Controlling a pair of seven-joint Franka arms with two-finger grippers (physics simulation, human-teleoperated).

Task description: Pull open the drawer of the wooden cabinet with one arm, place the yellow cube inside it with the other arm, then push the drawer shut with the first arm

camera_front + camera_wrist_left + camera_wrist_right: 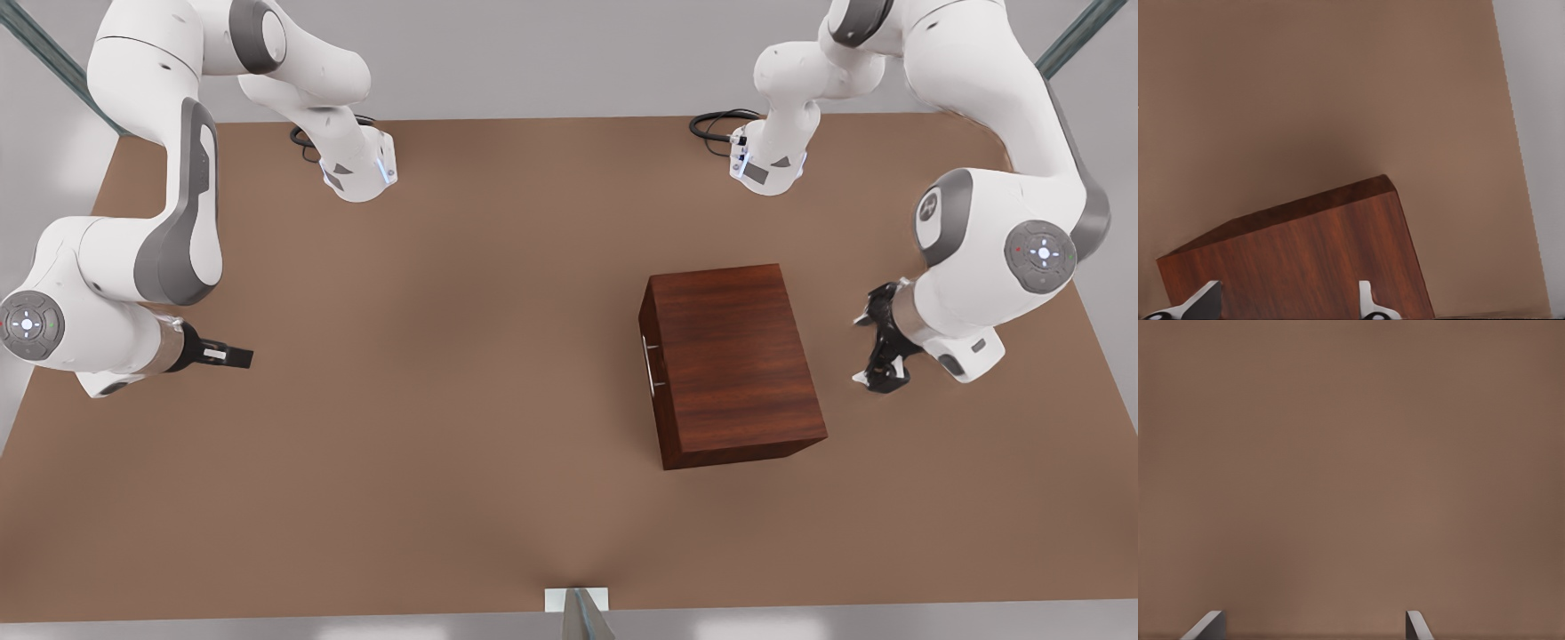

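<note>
Brown table (444, 400) is carrying the cabinet (733, 360) right of centre; left gripper (880, 342) is hovering beside it, spread and empty, while right gripper (233, 356) is waiting at far left, spread and empty

Table (444, 400): flat brown top, matte, evenly lit, with a soft shadow near the middle of its near edge; pale grey floor (533, 80) beyond the far edge; grey-green struts (1076, 36) slant across both upper corners; black cables (716, 124) coiled at far edge.
</note>
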